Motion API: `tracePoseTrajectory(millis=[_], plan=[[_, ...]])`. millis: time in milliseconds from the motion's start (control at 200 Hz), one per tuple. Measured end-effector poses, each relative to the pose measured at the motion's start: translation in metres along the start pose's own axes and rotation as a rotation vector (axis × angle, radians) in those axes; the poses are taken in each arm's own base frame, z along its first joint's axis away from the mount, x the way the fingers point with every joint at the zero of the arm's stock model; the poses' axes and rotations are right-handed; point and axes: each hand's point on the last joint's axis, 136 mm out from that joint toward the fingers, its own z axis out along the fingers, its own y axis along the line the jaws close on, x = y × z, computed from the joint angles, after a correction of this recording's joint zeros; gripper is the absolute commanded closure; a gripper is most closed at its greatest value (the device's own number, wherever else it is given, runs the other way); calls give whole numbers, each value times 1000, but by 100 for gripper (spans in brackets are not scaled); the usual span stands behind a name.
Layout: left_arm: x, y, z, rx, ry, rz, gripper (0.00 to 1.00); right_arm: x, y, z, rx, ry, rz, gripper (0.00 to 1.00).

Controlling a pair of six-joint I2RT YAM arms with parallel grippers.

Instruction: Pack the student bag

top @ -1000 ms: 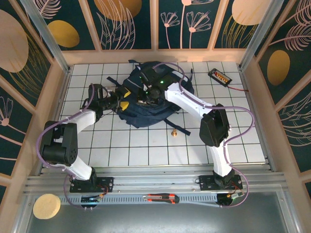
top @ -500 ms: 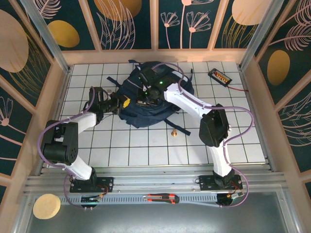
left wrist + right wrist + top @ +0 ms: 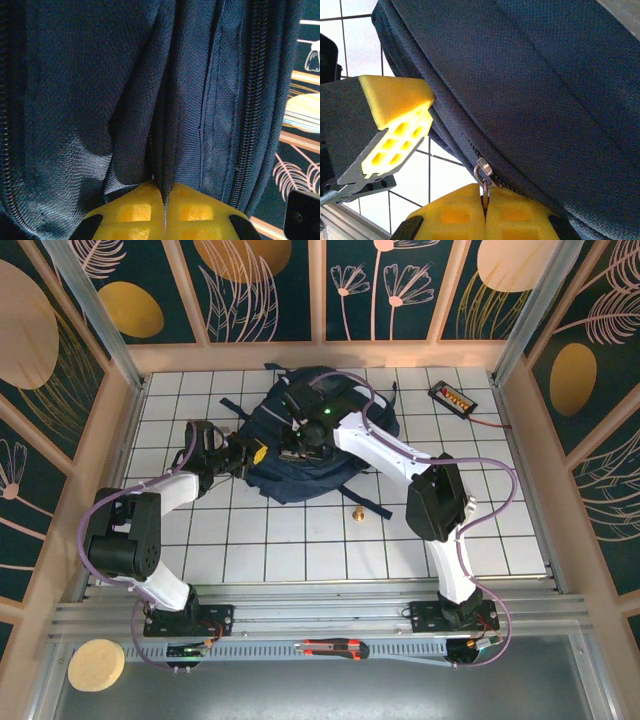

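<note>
White-tiled bench [image 3: 300,540] carries the student bag [image 3: 300,480]; left jaws clench a fold at its side, right jaws pinch the zip pull [image 3: 483,172] just beside them.

The left arm [image 3: 165,490] and right arm [image 3: 392,450] have white links, black joints [image 3: 437,502] and purple cables [image 3: 81,535]; the right gripper [image 3: 485,202] has yellow gridded pads [image 3: 452,214].

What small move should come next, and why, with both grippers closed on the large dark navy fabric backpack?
Probably slide the right gripper along the zipper line, left gripper holding firm. The right gripper is shut on the small metal zipper pull of the dark navy fabric backpack; the left is shut on a fold of fabric, bracing it. Which way opens it is unclear.
</note>
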Motion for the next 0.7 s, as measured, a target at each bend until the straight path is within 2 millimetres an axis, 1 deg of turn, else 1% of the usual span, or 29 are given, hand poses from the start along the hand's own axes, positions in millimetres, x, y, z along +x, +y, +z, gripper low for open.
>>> tracePoseTrajectory(millis=[310, 515, 701], plan=[[0, -2, 0, -29, 8, 27, 100, 1, -1, 0, 6, 3, -26, 100], [-2, -6, 1, -29, 8, 32, 100, -1, -3, 0, 16, -6, -54, 100], [-2, -7, 1, -28, 8, 32, 100, 6, -11, 6, 31, 9, -74, 100]])
